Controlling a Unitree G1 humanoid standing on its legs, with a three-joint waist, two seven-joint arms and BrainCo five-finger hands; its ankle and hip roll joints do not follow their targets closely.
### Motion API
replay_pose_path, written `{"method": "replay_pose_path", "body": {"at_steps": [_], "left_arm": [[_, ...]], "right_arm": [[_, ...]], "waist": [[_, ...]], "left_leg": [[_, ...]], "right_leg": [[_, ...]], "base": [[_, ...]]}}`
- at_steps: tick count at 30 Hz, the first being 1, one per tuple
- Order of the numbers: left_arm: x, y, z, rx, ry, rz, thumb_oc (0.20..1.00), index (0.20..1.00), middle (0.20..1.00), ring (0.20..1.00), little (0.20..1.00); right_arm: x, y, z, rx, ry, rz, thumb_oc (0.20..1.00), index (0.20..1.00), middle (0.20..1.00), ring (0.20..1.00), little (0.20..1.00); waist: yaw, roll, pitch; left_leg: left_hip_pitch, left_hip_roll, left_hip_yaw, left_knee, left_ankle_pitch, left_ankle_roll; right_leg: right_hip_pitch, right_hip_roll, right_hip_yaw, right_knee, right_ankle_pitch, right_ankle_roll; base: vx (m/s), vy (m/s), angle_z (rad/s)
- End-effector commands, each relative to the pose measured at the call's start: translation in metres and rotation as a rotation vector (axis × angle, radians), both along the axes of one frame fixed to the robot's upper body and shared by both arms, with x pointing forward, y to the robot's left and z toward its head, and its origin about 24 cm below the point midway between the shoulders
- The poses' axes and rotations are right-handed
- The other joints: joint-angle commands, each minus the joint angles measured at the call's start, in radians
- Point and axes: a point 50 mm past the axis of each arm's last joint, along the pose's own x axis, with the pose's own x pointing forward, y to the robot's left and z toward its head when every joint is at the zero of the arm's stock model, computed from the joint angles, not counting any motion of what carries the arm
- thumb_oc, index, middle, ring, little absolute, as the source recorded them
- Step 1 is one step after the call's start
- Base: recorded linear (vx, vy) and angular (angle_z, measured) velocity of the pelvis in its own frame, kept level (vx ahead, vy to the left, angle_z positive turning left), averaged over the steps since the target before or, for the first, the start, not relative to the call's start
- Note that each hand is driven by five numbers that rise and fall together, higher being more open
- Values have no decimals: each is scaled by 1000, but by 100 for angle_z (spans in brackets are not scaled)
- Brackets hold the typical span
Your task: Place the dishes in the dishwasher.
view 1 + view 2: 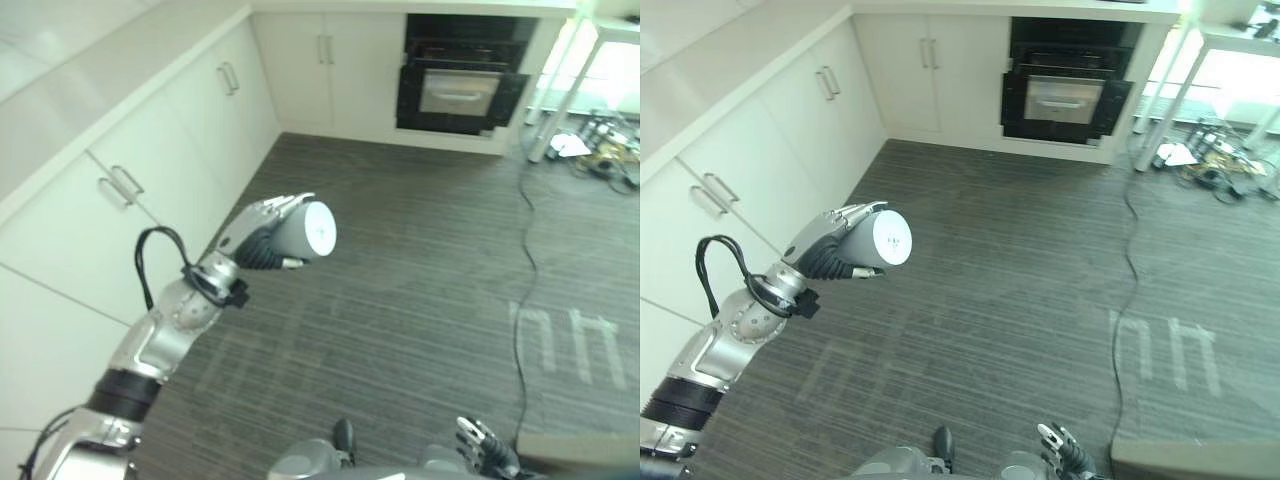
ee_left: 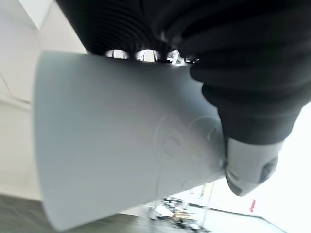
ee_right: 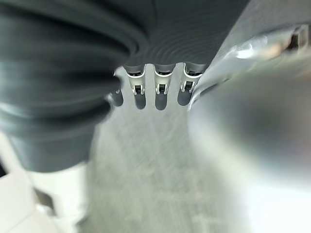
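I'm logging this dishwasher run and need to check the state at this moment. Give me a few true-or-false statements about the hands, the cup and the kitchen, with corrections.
1. The left hand is curled round a white cup. True.
2. The cup stands upright on the floor. False: it is held in the air, lying sideways, its flat end facing the camera.
3. The right hand holds a plate. False: it hangs low at the head views' bottom edge, holding nothing, fingers relaxed.
4. A dark built-in appliance sits in the far cabinets. True.
5. White cabinets run along the robot's left. True.
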Motion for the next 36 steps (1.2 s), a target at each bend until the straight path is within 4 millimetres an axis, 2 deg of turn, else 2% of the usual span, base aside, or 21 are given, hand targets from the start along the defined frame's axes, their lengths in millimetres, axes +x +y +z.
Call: {"method": "replay_pose_path", "body": {"at_steps": [1,2,5,6,7,10,14,15,16,17,19,20,21,22,23,25,27,28,31,34,36], "left_arm": [[-3,-8,21,-39,-110,-55,200,200,200,200,200],[-2,-10,23,-33,-111,-58,200,200,200,200,200],[2,-12,31,-25,-113,-43,200,200,200,200,200],[6,-13,38,-22,-114,-40,200,200,200,200,200],[7,-13,40,-17,-112,-42,200,200,200,200,200],[8,-14,46,-15,-88,-67,200,200,200,200,200],[7,-14,41,-20,-60,-84,200,200,200,200,200],[5,-13,40,-26,-56,-81,200,200,200,200,200],[4,-13,39,-32,-56,-75,200,200,200,200,200],[3,-11,40,-56,-64,-60,200,200,200,200,200],[2,-9,41,-67,-64,-59,200,200,200,200,200],[-1,-7,41,-79,-61,-77,200,200,200,200,200],[-2,-7,41,-79,-60,-79,200,200,200,200,200],[-3,-8,38,-78,-56,-87,200,200,200,200,200],[-3,-8,37,-79,-55,-87,200,200,200,200,200],[-2,-7,30,-88,-52,-66,200,200,200,200,200],[0,-8,28,-93,-55,-61,200,200,200,200,200],[-1,-8,25,-92,-49,-60,200,200,200,200,200],[-6,-9,20,-84,-38,-70,200,200,200,200,200],[-10,-7,17,-76,-20,-68,200,200,200,200,200],[-10,-6,19,-59,-12,-74,200,200,200,200,200]], "right_arm": [[24,-7,15,-28,-127,80,1000,1000,1000,1000,1000],[29,-5,18,-27,-154,94,1000,1000,1000,1000,1000],[42,-1,24,-20,-195,119,1000,1000,1000,1000,1000],[49,0,28,-17,-218,128,1000,1000,1000,1000,1000],[51,1,29,-16,-225,132,1000,1000,1000,1000,1000],[53,0,30,11,-227,102,1000,1000,1000,1000,1000],[53,0,30,19,-213,77,1000,1000,1000,1000,1000],[53,-2,31,12,-209,90,1000,1000,1000,1000,1000],[54,-3,31,2,-206,110,1000,1000,1000,1000,1000],[54,-8,34,-26,-208,147,1000,1000,1000,1000,1000],[53,-13,35,-44,-208,157,1000,1000,1000,1000,1000],[48,-26,36,-70,-204,144,1000,1000,1000,1000,1000],[48,-27,36,-71,-204,142,1000,1000,1000,1000,1000],[46,-32,36,-73,-206,139,1000,1000,1000,1000,1000],[47,-32,36,-73,-206,141,1000,1000,1000,1000,1000],[48,-30,35,-74,-197,169,1000,1000,1000,1000,1000],[50,-27,33,-79,-188,181,1000,1000,1000,1000,1000],[53,-22,31,-79,-173,194,1000,1000,1000,1000,1000],[52,-18,28,-82,-159,201,1000,1000,1000,1000,1000],[53,-16,27,-88,-146,193,1000,1000,1000,1000,1000],[50,-12,25,-73,-138,186,1000,1000,1000,1000,1000]], "waist": [[-31,40,-16],[-51,38,-8],[-74,28,-1],[-91,7,-3],[-98,1,-3],[-116,-6,-8],[-126,-1,-35],[-127,4,-41],[-123,12,-45],[-114,25,-54],[-110,24,-58],[-91,2,-43],[-91,4,-41],[-83,-5,-24],[-80,-3,-19],[-68,-4,-1],[-62,3,6],[-24,29,8],[9,31,0],[19,36,-27],[10,37,-32]], "left_leg": [[-11,37,39,26,-50,-73],[20,34,40,11,-60,-75],[78,33,48,-24,-96,-83],[106,15,48,-33,-134,-86],[119,9,45,-32,-154,-87],[152,1,30,-13,-206,-82],[174,18,44,78,-258,-96],[180,31,50,118,-258,-115],[171,51,47,191,-212,-147],[130,78,25,343,-82,-216],[84,90,13,464,-7,-245],[-109,131,16,838,72,-273],[-125,137,15,859,74,-275],[-219,167,30,933,54,-259],[-235,168,34,918,44,-252],[-269,153,57,742,0,-209],[-231,143,54,470,9,-198],[-262,106,-55,182,88,-230],[-318,109,-75,105,142,-250],[-278,92,-64,84,117,-225],[-247,64,-70,118,66,-195]], "right_leg": [[26,129,-75,-138,-11,-21],[-6,158,-89,-218,-22,-21],[-37,147,-119,-446,4,-15],[-66,135,-111,-643,81,8],[-78,128,-104,-703,116,21],[-97,121,-64,-790,173,43],[-64,146,-67,-755,85,3],[-54,158,-77,-736,57,-20],[-33,181,-87,-733,28,-47],[7,224,-107,-748,-17,-100],[28,241,-106,-758,-38,-127],[89,249,-91,-759,-95,-189],[92,253,-90,-759,-99,-194],[134,259,-73,-766,-112,-207],[143,263,-67,-767,-114,-208],[183,274,-17,-785,-120,-199],[209,283,26,-793,-136,-179],[253,314,97,-820,-143,-157],[306,312,125,-844,-154,-146],[326,302,128,-827,-190,-127],[320,289,128,-775,-207,-117]], "base": [[274,119,-15],[245,31,-31],[285,-67,9],[385,-157,37],[415,-171,23],[435,-194,14],[451,-278,26],[396,-306,-8],[491,-455,-29],[345,-366,-26],[275,-338,-42],[253,-328,-69],[310,-333,-49],[184,-96,-15],[332,-49,-20],[381,105,-70],[521,272,-86],[531,257,-101],[554,221,-95],[387,224,-65],[405,258,-13]]}}
